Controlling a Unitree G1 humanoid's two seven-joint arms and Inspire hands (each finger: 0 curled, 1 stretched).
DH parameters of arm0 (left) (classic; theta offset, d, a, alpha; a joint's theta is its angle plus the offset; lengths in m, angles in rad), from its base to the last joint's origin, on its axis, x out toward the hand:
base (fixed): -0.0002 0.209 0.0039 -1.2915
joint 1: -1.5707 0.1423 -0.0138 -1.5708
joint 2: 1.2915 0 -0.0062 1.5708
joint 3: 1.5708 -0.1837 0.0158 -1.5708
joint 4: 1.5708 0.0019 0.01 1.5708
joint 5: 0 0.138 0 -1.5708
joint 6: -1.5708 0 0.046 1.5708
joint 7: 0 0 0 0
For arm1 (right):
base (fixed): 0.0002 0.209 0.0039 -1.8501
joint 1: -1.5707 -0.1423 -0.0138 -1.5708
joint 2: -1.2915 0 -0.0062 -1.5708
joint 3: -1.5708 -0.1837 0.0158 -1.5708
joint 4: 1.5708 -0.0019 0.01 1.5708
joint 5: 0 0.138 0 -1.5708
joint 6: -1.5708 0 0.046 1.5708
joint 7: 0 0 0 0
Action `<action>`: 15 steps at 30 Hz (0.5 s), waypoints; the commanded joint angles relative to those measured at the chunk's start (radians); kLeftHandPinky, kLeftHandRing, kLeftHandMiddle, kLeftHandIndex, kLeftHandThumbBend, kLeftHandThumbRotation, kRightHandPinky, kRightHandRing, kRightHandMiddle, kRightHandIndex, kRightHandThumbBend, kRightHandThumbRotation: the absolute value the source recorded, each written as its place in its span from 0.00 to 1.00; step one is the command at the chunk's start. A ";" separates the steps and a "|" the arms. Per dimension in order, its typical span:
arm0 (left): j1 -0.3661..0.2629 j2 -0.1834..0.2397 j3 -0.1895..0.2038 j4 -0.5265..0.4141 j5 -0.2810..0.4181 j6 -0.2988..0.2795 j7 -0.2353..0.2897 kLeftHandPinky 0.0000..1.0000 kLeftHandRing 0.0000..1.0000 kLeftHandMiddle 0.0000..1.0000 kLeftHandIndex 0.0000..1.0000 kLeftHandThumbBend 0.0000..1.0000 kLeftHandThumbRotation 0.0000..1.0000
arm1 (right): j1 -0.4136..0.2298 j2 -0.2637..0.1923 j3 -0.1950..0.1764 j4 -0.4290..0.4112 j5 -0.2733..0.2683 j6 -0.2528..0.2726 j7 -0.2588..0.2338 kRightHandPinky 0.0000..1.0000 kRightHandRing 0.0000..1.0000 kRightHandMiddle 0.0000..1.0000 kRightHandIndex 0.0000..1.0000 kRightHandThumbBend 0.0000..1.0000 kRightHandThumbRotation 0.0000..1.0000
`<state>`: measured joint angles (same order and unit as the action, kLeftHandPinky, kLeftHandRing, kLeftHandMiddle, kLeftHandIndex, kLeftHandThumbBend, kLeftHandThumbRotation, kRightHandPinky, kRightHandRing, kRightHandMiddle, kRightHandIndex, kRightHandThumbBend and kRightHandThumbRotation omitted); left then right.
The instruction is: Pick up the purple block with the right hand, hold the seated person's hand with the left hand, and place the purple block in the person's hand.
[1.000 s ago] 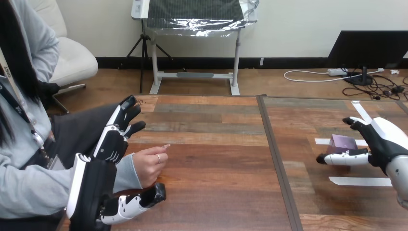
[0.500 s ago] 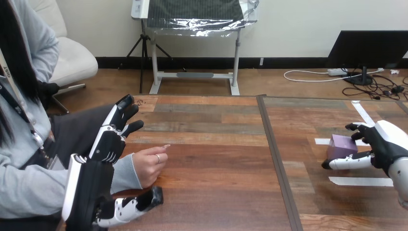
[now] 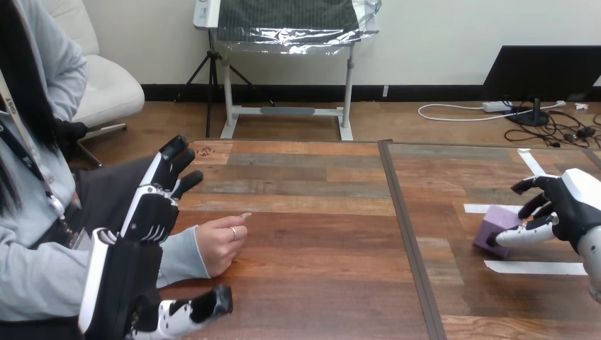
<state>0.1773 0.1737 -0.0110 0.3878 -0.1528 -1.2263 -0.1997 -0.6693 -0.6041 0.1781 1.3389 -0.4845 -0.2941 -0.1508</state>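
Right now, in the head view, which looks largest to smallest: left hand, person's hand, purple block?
1. left hand, though it is nearest the camera, which enlarges it
2. person's hand
3. purple block

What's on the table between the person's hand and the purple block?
Head view: only bare table, crossed by a dark seam.

Purple block (image 3: 494, 228), perhaps tilted, far right, person's hand (image 3: 221, 245) curled, left
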 commanded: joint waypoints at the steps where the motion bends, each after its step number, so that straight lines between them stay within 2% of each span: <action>1: 0.008 0.015 -0.008 -0.083 -0.012 0.010 -0.011 0.89 0.94 0.96 0.93 1.00 0.62 | -0.008 0.010 0.005 0.004 0.005 0.020 0.008 0.51 0.56 0.61 0.69 0.93 0.07; 6: 0.033 0.014 -0.005 -0.116 -0.009 0.023 -0.009 0.89 0.94 0.96 0.93 1.00 0.63 | -0.006 0.018 0.007 0.004 0.008 0.032 0.006 0.54 0.58 0.62 0.64 0.90 0.02; 15: 0.070 0.008 0.003 -0.165 0.000 0.051 -0.003 0.87 0.93 0.94 0.91 1.00 0.63 | -0.002 0.029 0.022 0.004 -0.002 0.046 -0.018 0.47 0.51 0.55 0.56 0.88 0.00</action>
<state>0.2628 0.1804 -0.0150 0.2930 -0.1520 -1.1886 -0.2052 -0.6692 -0.6037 0.1807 1.3390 -0.4760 -0.2625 -0.1632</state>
